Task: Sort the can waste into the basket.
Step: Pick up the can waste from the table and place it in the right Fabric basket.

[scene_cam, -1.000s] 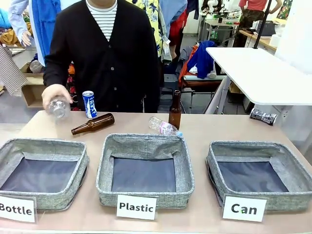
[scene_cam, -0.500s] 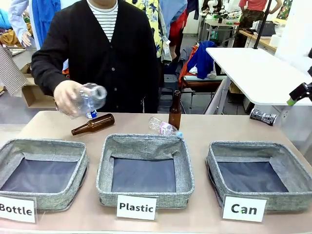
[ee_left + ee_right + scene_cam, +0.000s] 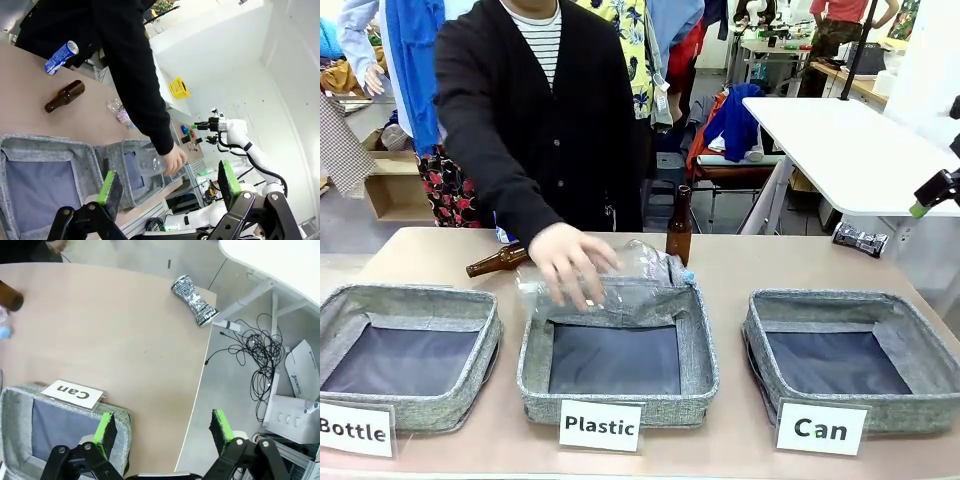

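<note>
- Three white cards stand along the near edge of the bench [image 3: 770, 262]: the Bottle card [image 3: 355, 428], the Plastic card [image 3: 600, 425] and the Can card [image 3: 820, 428]. Each stands in front of a grey woven basket.
- The Can basket [image 3: 920, 408] sits at the right end of the bench.
- The dented can [image 3: 860, 239] lies on its side at the far right corner, well apart from the Can basket. Its print is too small to read.
- The blue-and-white can [image 3: 61, 50] is near the far edge toward the left end, and its lettering is illegible.
- The person's hand [image 3: 570, 263], arm stretched down across the far edge, grips a clear plastic bottle [image 3: 630, 285] over the back rim of the Plastic basket [image 3: 705, 360].
- The left gripper [image 3: 167, 184] hangs above the baskets with its fingers spread wide.
- The right gripper [image 3: 162, 430] is likewise spread, above the bench's right edge near the Can card.
- A lying brown bottle [image 3: 490, 262] rests near the far edge, and an upright brown bottle [image 3: 679, 225] stands farther right.
- Hanging clothes and a white table [image 3: 850, 150] are in the room behind.
</note>
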Action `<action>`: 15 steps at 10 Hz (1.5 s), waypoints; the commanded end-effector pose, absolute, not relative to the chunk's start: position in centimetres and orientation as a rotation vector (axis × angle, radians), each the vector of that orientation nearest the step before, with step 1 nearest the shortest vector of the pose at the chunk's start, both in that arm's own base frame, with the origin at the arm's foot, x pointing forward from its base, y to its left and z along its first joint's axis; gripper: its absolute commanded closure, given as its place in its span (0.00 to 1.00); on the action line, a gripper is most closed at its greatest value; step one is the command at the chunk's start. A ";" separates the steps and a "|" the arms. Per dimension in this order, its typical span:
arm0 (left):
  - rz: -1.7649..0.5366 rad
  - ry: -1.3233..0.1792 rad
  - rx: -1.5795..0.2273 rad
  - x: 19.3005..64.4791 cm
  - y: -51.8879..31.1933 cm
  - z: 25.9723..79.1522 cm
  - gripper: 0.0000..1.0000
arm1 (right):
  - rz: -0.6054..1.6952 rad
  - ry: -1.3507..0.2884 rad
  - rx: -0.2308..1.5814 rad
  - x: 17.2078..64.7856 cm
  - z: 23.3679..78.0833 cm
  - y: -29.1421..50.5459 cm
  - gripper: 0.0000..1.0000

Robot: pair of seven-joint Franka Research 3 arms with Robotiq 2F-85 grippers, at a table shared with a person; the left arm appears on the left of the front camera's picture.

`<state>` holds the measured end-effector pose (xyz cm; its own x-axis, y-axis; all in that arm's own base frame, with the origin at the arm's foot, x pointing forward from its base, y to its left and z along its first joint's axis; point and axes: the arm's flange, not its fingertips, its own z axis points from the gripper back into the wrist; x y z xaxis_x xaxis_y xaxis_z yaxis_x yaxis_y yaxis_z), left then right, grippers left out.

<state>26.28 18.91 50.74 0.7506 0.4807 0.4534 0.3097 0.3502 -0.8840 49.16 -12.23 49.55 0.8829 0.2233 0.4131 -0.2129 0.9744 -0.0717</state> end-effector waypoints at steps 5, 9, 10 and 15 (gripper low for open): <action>0.106 -0.787 -1.251 26.4 19.0 50.9 0.00 | 0.722 -0.284 -0.097 63.9 48.0 -17.3 0.00; 0.106 -0.787 -1.251 26.4 19.0 50.9 0.00 | 0.897 -0.248 -0.056 70.4 42.3 -19.1 0.00; 0.106 -0.787 -1.251 26.4 19.0 50.9 0.00 | 0.902 -0.259 -0.051 71.6 41.0 -19.2 0.00; 0.106 -0.787 -1.251 26.4 19.0 50.9 0.00 | 0.927 -0.221 -0.045 76.8 35.5 -17.6 0.00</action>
<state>26.33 19.02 50.79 0.7510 0.4791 0.4545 0.3113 0.3502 -0.8835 74.86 -17.24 35.23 0.5871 0.7848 0.1984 -0.7725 0.6165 -0.1522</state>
